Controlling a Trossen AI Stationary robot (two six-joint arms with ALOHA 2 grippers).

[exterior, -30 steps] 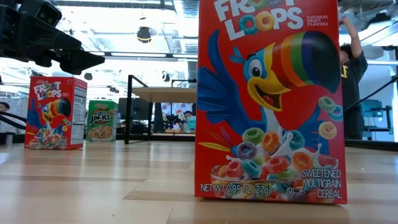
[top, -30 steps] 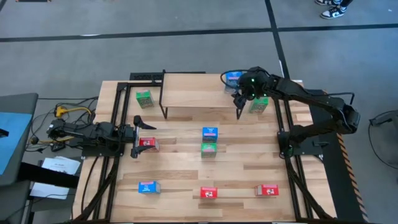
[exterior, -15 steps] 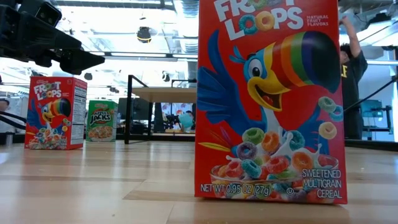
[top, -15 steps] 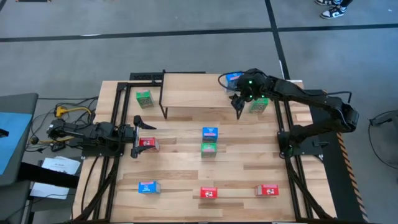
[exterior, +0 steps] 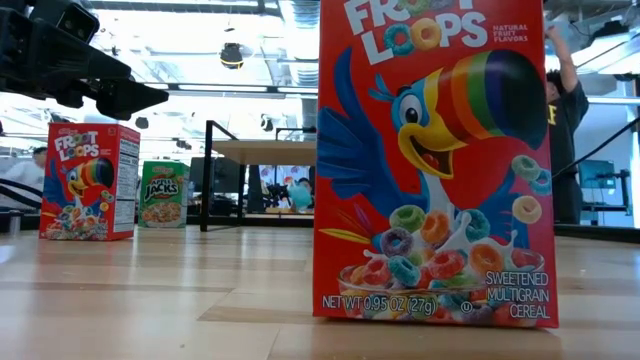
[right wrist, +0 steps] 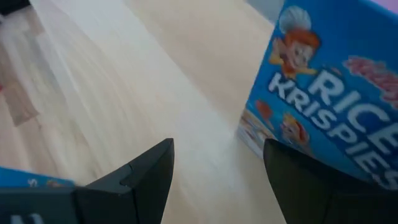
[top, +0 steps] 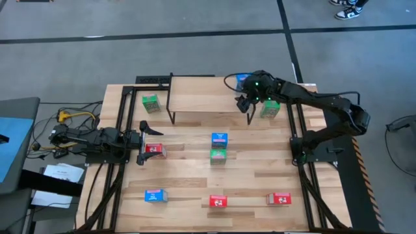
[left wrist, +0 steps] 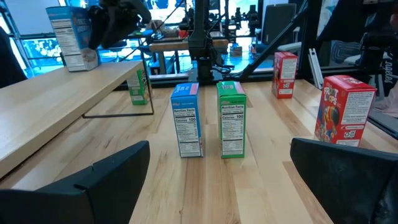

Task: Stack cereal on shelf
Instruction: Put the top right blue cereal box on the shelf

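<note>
Only one blue cereal box (top: pixel 243 82) stands on the shelf (top: pixel 201 99), beside the right tool (top: pixel 245 104), fingers apart and empty.

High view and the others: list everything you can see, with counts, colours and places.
table: one, light slatted wood, under everything
shelf: one, light wood, at the table's back
green cereal boxes: three; left of shelf, right of shelf, mid-table
blue cereal boxes: three; on shelf's right end, mid-table, front left
red cereal boxes: three; by left tool, front middle, front right
person: one, dark top, in the room behind
left tool: open, table's left
right tool: open, over shelf's right end
</note>
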